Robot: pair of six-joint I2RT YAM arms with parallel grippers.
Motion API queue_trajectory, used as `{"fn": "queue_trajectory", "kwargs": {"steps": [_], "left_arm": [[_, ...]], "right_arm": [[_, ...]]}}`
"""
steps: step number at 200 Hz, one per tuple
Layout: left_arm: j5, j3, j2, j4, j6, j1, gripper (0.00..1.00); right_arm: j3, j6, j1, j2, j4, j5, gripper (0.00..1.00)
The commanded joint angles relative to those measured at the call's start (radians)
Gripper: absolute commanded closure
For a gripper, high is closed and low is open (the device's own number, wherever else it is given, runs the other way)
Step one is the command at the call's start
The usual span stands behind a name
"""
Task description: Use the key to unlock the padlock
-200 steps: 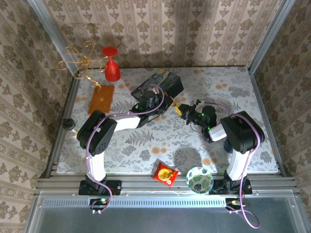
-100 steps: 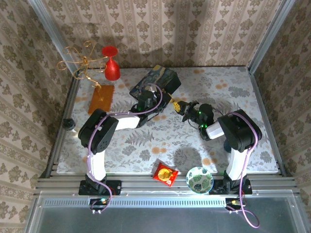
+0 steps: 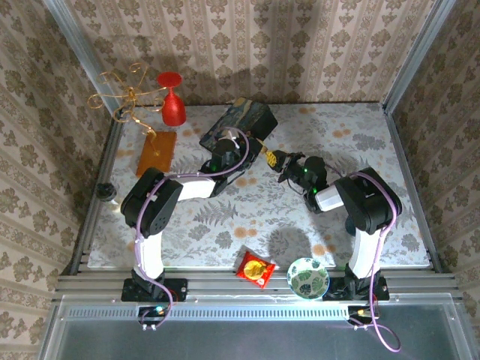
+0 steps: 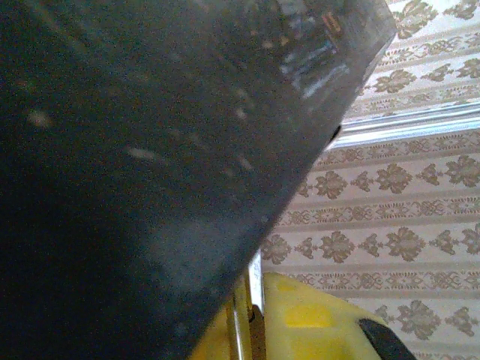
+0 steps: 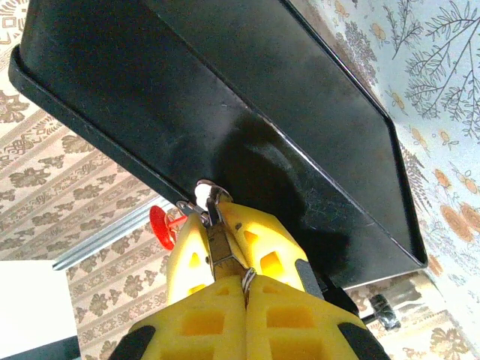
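The padlock, hard to see, seems to be at the dark box rim, by the key tip. The right gripper is clamped on the key and the left gripper on the padlock. The thin key may twist in the grip and miss.

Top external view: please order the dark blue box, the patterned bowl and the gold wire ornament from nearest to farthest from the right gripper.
1. The dark blue box, just beyond the right gripper, on its left.
2. The patterned bowl, at the table's near edge, right side.
3. The gold wire ornament, at the far-left corner.
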Motion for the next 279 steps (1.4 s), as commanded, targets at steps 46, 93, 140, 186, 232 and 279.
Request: {"fn": "queue_trajectory", "kwargs": {"steps": [46, 93, 140, 186, 232, 279], "left_arm": [[0.130, -0.023, -0.013, 0.052, -0.013, -0.042, 1.00], [0.111, -0.033, -0.021, 0.018, -0.010, -0.029, 1.00], [0.110, -0.038, -0.021, -0.032, 0.004, -0.025, 1.00], [0.119, -0.038, -0.031, -0.088, 0.018, -0.020, 1.00], [0.140, -0.015, -0.051, -0.186, 0.045, -0.018, 1.00], [0.181, 0.032, -0.067, -0.304, 0.070, -0.020, 1.00]], "right_arm": [[0.064, 0.112, 0.012, 0.032, 0.039, 0.013, 0.59], [-0.061, 0.016, 0.011, 0.044, 0.038, -0.023, 0.45], [-0.175, -0.136, -0.018, -0.027, 0.008, -0.036, 0.38], [-0.199, -0.365, -0.030, -0.143, -0.241, -0.059, 0.34], [-0.092, -0.882, -0.018, -0.463, -0.923, 0.060, 0.45], [0.004, -1.524, 0.090, -0.702, -1.318, 0.319, 0.49]]}}
